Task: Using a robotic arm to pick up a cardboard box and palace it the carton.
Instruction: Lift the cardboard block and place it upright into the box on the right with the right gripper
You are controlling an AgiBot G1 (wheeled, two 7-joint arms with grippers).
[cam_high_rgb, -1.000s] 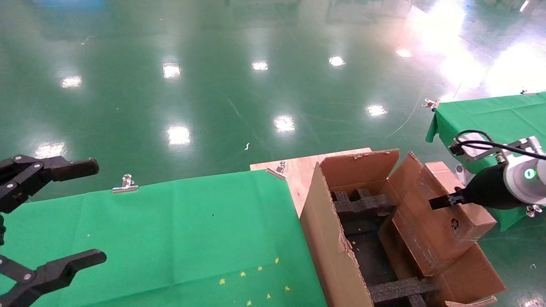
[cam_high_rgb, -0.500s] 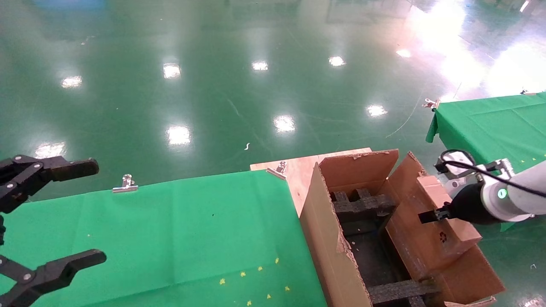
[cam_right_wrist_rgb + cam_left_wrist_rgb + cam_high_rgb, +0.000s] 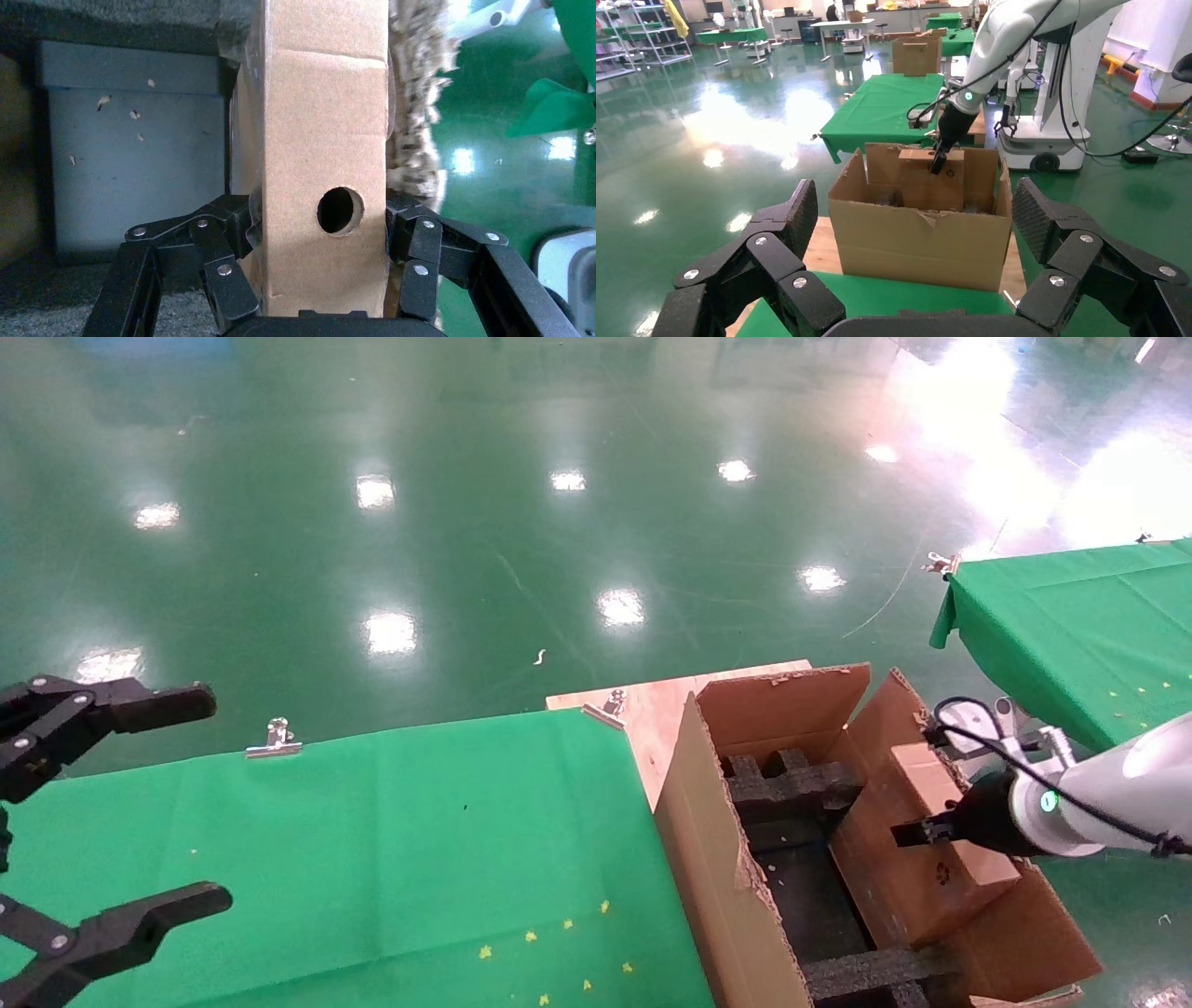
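Your left hand (image 3: 140,803) hangs at the far left edge of the head view, above the near corner of the green-draped surface (image 3: 372,840), its black claws (image 3: 775,242) spread wide apart and holding nothing. A silver clip (image 3: 276,738) pins the green cloth at the surface's far edge, and a few yellow specks lie on the cloth nearer you. Past the cloth's right end a bare strip of wood shows, with the carton (image 3: 717,859) standing against it (ragged flaps up, black foam inserts (image 3: 792,780) crossing its inside). Over the carton's right side you see the cardboard box (image 3: 931,840), tilted and lowered partway in, close along the right wall. Your right hand (image 3: 917,831) is clamped on that box: in the right wrist view its fingers (image 3: 225,239) press both long sides of the box (image 3: 327,140), flanking the round punched hole (image 3: 339,210). The robotic arm (image 3: 1108,784) reaches in from the right, its teal ring lit. Beyond it stands a second green-covered surface (image 3: 1071,607).
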